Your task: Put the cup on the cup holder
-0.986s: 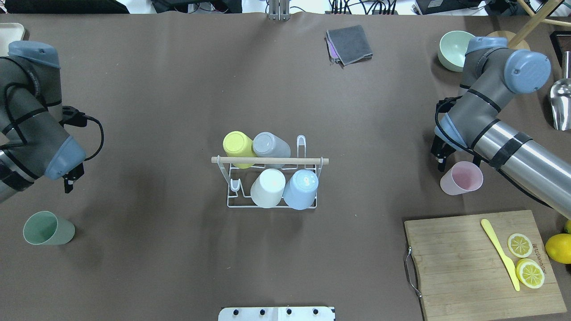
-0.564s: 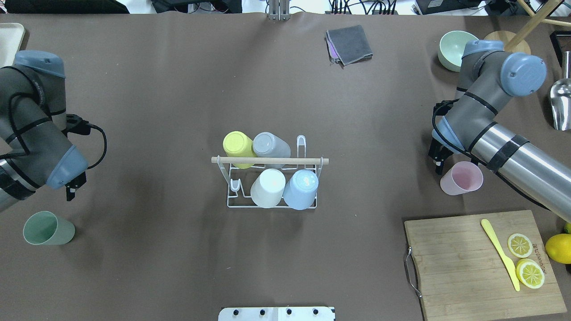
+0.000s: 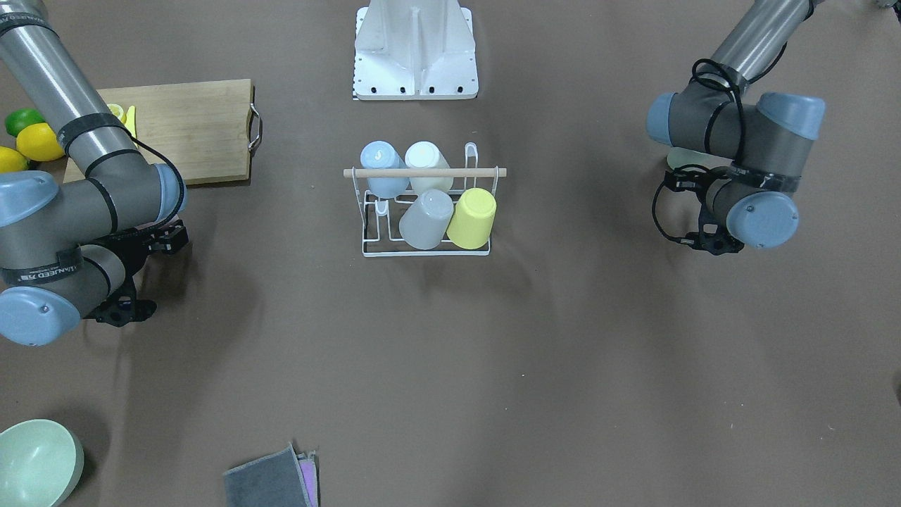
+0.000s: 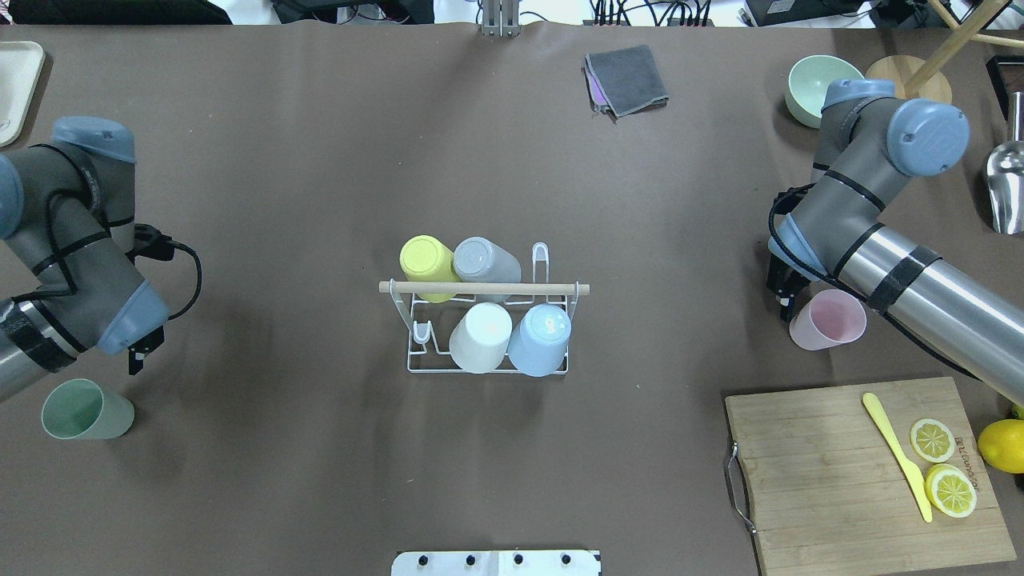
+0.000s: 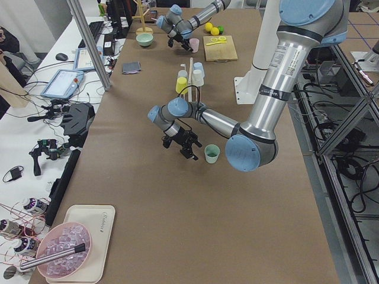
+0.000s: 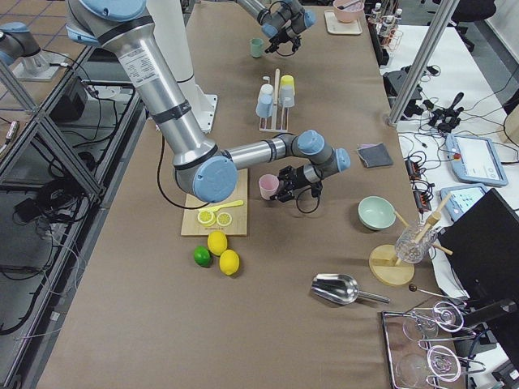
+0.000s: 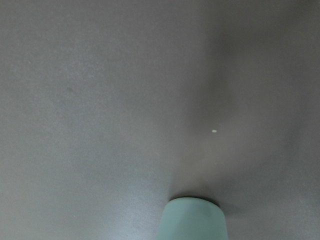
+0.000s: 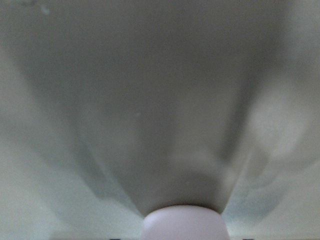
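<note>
Standing in the middle of the bench (image 4: 304, 448), the cup holder (image 4: 484, 288) carries a yellow cup (image 4: 426, 262), grey cup (image 4: 483, 261), white cup (image 4: 481, 336) and blue cup (image 4: 541, 339), all upturned. The left pincer (image 4: 138, 358) hangs near the upright green cup (image 4: 86, 410). The right pincer (image 4: 782, 293) hangs just beside the upright pink cup (image 4: 828, 320). The left pincer is spread wide; the right is still mostly open and starting to close.
</note>
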